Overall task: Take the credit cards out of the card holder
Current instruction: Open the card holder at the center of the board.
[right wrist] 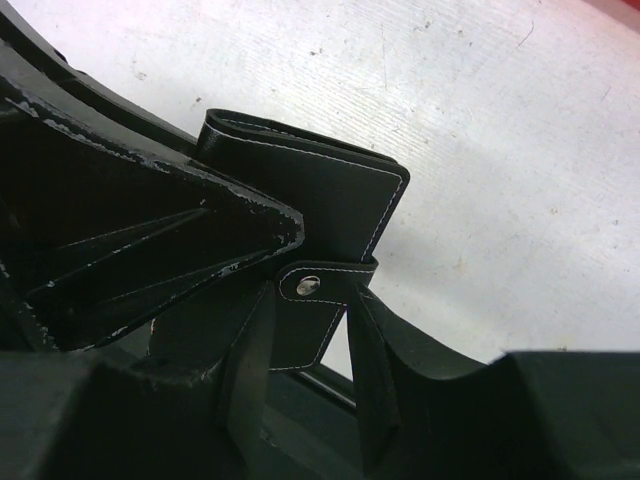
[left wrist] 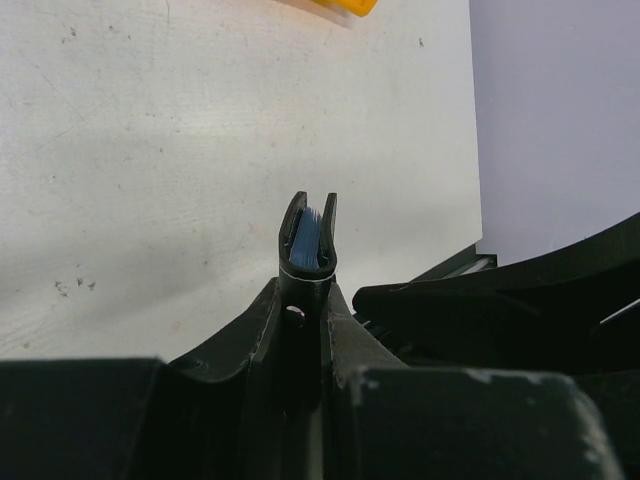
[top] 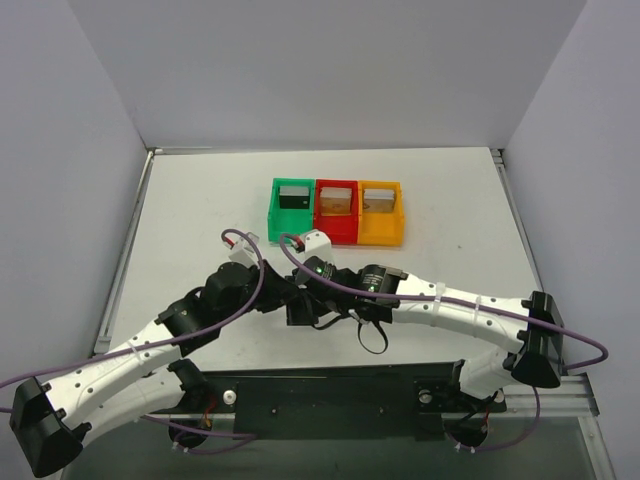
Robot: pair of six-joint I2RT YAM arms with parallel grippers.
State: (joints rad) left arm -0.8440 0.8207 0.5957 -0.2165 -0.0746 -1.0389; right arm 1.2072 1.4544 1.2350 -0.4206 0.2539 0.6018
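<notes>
Card holder [right wrist: 330, 190] is up between the two arms, just ahead of their bases near the middle of the worktop [left wrist: 150, 150], and it looks lifted clear of the surface. Left claw [left wrist: 305, 292] is clenched on the holder's lower part, edge-on to its own camera, and blue card edges [left wrist: 310, 238] peek out of the top between the two black leaves. Right claw [right wrist: 310, 312] sits on the other side, jaws standing narrow either side of the strap tab [right wrist: 318, 330] with its little metal stud [right wrist: 308, 286]; whether they pinch that strap, I cannot tell. Now the danger: if the right claw tugs the strap with the left grip this low, the holder could twist or slide out and drop flat. A pull that misses the strap would only nudge the leather. And with the left side squeezing the leaves together, the cards may be jammed, so a hard pull could drag holder and cards as one. Far back, the green bin [top: 293, 212], red bin [top: 337, 214] and orange bin [top: 381, 214] stand in a row, well apart from all this.
</notes>
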